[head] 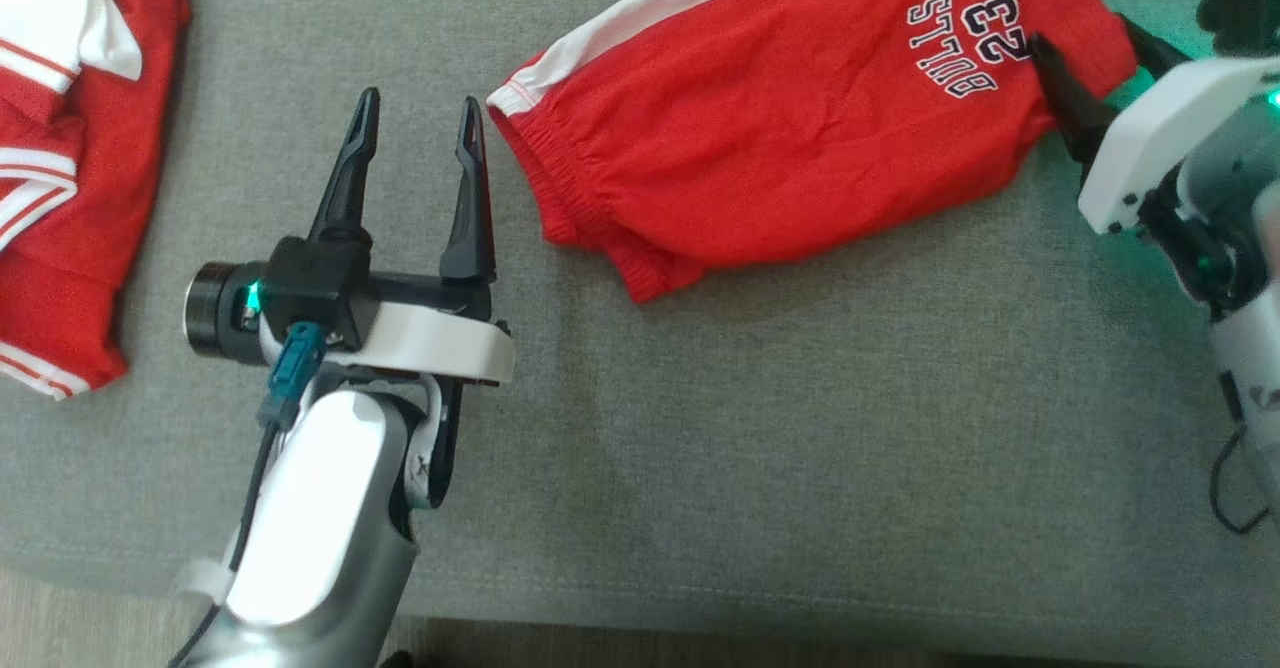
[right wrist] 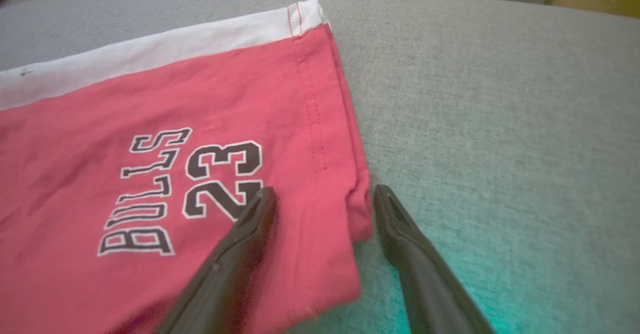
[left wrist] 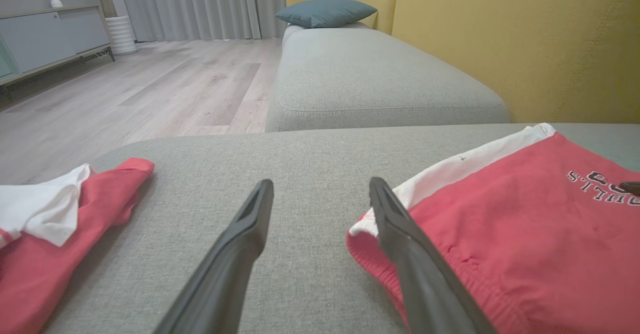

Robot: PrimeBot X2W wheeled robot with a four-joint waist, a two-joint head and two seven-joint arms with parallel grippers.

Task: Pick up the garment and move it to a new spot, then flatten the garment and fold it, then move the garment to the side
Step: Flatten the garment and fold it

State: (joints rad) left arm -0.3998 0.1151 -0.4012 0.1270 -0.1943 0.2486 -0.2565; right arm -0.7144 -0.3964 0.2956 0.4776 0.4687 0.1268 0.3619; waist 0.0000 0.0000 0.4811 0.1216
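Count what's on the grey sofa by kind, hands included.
Red jersey shorts with white side stripe: 1
Red-and-white crumpled fabric garment: 1
Teal-blue square fabric cushion: 1
Left hand and right hand, open: 2
Total: 5

1. the garment (head: 800,118) lies on the seat cushion (head: 800,428), ahead and to my right.
2. my left gripper (head: 418,108) is just beside its left end.
3. my right gripper (head: 1085,38) straddles its right edge, one finger over the cloth and one beside it.
4. another garment (head: 60,148) lies at the far left of the same cushion.
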